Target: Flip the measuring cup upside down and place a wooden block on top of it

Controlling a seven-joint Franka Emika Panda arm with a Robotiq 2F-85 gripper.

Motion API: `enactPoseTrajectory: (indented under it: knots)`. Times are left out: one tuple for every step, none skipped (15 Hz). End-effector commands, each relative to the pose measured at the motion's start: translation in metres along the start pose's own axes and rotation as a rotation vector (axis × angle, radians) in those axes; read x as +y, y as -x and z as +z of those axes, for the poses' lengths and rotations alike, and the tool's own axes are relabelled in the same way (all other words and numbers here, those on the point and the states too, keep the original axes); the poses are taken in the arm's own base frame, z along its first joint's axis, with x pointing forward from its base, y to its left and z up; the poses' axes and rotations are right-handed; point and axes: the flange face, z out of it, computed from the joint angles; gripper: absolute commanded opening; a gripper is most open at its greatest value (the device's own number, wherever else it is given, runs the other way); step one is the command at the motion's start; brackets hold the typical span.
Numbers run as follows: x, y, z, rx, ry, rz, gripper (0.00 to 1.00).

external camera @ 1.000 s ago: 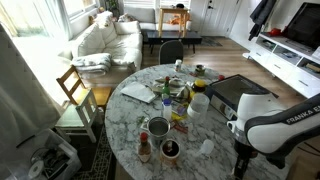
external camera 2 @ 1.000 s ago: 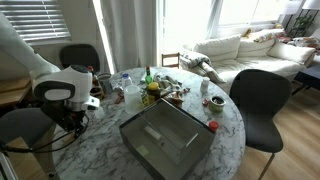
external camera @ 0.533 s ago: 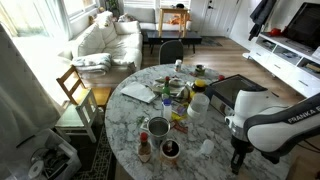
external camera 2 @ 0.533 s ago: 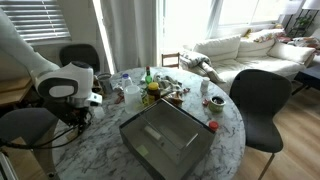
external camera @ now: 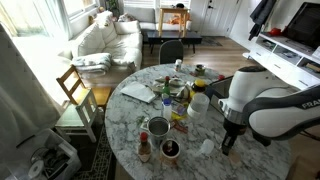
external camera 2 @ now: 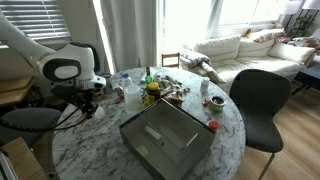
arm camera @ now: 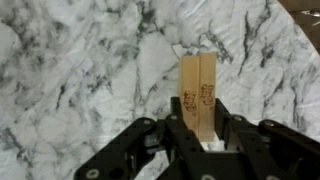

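Note:
My gripper (arm camera: 198, 130) is shut on the wooden block (arm camera: 197, 88), a light tan piece with dark printed marks, standing upright between the fingers over the marble table (arm camera: 80, 70). A whitish patch shows just under the block; I cannot tell what it is. In an exterior view the gripper (external camera: 227, 143) hangs low over the table, just beside the small whitish measuring cup (external camera: 207, 146). I cannot tell which way up the cup stands. In both exterior views the block is too small to make out; the gripper also shows at the table's edge (external camera 2: 88, 106).
A grey box (external camera 2: 165, 138) lies on the table, also seen in an exterior view (external camera: 232, 90). A clear blue-capped bottle (external camera: 198, 104), a round metal tin (external camera: 157, 127), a dark-filled cup (external camera: 170, 149) and small bottles crowd the middle. A chair (external camera 2: 258, 95) stands nearby.
The arm has swung in from the table's edge towards the middle. The gripper, still holding the block, now hangs beside the small cup.

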Motion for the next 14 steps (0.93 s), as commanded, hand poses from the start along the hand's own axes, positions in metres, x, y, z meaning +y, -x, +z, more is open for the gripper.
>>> enactPoseTrajectory:
  knots:
    - [-0.003,-0.016,-0.024,0.016,0.026,0.012,0.08]
    - [-0.004,-0.024,-0.028,0.032,0.036,0.014,0.08]
    - [-0.003,-0.031,-0.029,0.034,0.046,0.012,0.08]
    - [-0.003,-0.038,-0.031,0.036,0.054,0.011,0.08]
    - [-0.003,-0.043,-0.033,0.039,0.062,0.011,0.08]
    - [-0.003,-0.049,-0.034,0.042,0.061,0.001,0.08]
    - [-0.005,-0.054,-0.035,0.042,0.059,-0.003,0.08]
    - [-0.005,-0.059,-0.032,0.034,0.050,-0.005,0.08]
    - [-0.006,-0.064,-0.030,0.026,0.041,-0.007,0.08]
    - [-0.008,-0.068,-0.027,0.012,0.025,-0.013,0.08]
    - [-0.009,-0.070,-0.024,-0.007,0.023,-0.008,0.08]
    - [-0.009,-0.072,-0.021,-0.027,0.014,-0.011,0.08]
    - [-0.009,-0.073,-0.019,-0.046,0.015,-0.004,0.08]
    - [-0.009,-0.075,-0.016,-0.059,0.013,-0.006,0.08]
